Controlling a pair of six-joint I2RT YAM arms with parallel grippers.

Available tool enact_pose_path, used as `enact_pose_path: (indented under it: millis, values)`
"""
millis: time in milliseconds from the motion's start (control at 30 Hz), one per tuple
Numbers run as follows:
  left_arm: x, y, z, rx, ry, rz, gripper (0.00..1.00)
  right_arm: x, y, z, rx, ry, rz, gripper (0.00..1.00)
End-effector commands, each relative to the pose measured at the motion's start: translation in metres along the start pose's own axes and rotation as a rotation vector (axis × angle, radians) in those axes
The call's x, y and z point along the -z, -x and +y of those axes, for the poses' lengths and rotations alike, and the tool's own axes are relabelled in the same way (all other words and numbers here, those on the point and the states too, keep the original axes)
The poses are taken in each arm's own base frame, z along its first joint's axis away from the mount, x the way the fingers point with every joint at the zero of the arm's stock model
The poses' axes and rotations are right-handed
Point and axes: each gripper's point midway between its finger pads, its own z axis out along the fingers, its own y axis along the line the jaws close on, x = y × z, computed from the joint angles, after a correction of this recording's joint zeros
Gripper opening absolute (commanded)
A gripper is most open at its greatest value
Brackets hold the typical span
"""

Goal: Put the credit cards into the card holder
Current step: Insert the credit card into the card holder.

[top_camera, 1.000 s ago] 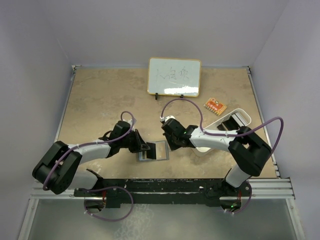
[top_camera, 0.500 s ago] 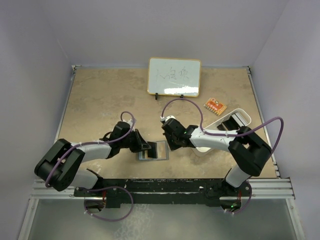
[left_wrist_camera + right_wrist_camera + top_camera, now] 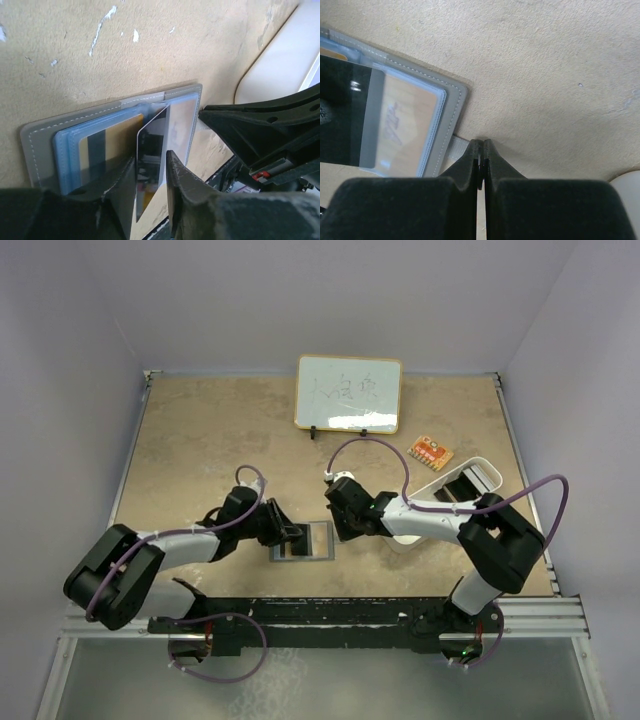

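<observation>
The left gripper [image 3: 151, 157] has its jaws a little apart. The black card [image 3: 152, 132] stands on edge between them, leaning rather than pinched as far as the wrist view shows. The card's far end reaches the middle of the open holder [image 3: 42, 145], but I cannot tell whether it is under a sleeve lip. The holder lies flat on the table [image 3: 75, 45] near the front edge, between the arms, and a gold card [image 3: 107, 145] is already in its left sleeve. The right gripper [image 3: 479, 150] is closed, tips down on the holder's tab [image 3: 456, 149] at its right edge, apparently pinning it. The step in hand looks like seating the black card. To do it well, the right tips should press down so the holder cannot slide. The card should tip toward flat until its leading edge lines up with the sleeve mouth. Then a gentle push on its near edge, straight along its length, should seat it. A skewed or hard push could make it ride over the sleeve or skid out.
</observation>
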Motion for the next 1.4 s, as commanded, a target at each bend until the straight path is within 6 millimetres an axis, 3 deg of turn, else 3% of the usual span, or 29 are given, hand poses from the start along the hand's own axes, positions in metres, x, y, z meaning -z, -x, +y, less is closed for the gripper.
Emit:
enact_pose_path:
  millis: [0,300,800,1367]
  values:
    - [0.009,0.016,0.005,-0.057,0.104,-0.064,0.3,0.002,-0.004,0.005,-0.015,0.02,0.008,0.0]
    - [0.018,0.022,0.003,-0.083,0.135,-0.091,0.4,0.003,-0.004,0.005,-0.011,0.021,0.006,0.0]
    - [0.003,0.007,-0.009,-0.051,0.062,-0.054,0.41,-0.001,0.003,0.009,-0.022,0.025,-0.011,0.0]
    - [-0.002,-0.004,-0.043,0.025,-0.066,-0.037,0.41,-0.001,-0.002,0.01,-0.027,0.042,0.003,0.0]
